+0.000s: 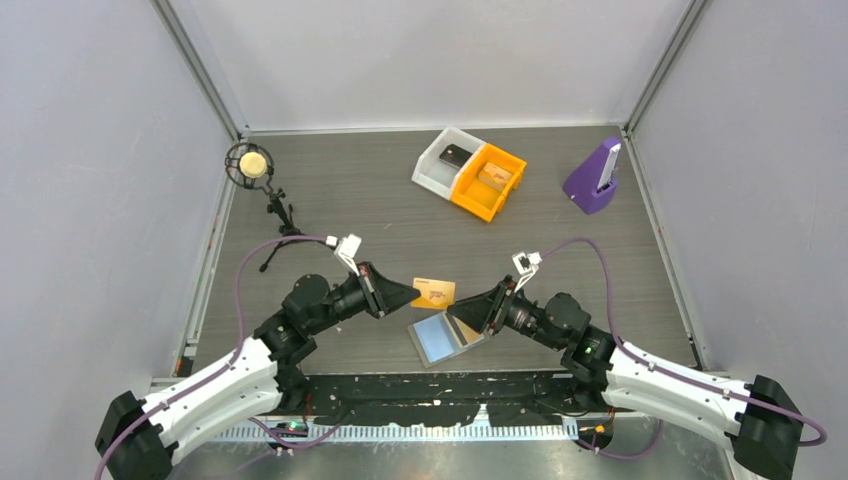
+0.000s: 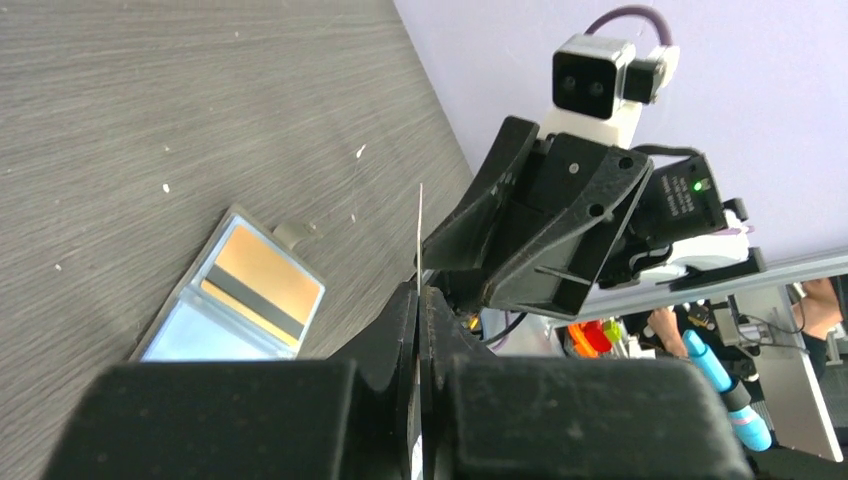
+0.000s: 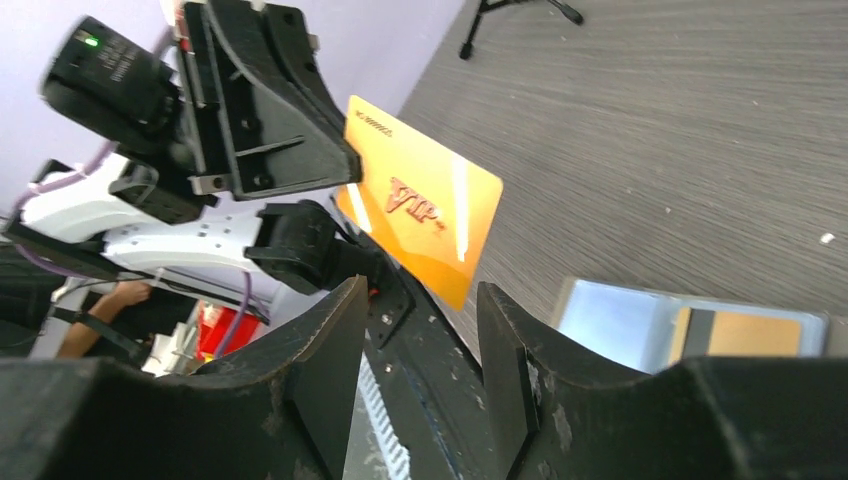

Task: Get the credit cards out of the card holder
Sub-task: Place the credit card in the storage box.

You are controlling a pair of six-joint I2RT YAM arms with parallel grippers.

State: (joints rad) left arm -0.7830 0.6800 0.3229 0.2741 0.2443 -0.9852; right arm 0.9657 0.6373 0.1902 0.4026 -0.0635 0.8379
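The card holder (image 1: 445,338) lies open on the table near the front edge, its light blue panels facing up. One orange card with a dark stripe (image 2: 262,283) still sits in its panel; the holder also shows in the right wrist view (image 3: 640,325). My left gripper (image 1: 413,292) is shut on an orange VIP card (image 3: 420,210) and holds it in the air just above and behind the holder. The left wrist view shows that card edge-on (image 2: 419,240). My right gripper (image 1: 452,318) is open and empty, right beside the holder's far right corner, its tips facing the left gripper.
A white bin (image 1: 437,160) and an orange bin (image 1: 490,182) holding cards stand together at the back. A purple stand (image 1: 593,180) is at the back right. A small tripod with a round head (image 1: 250,165) is at the back left. Walls enclose the table.
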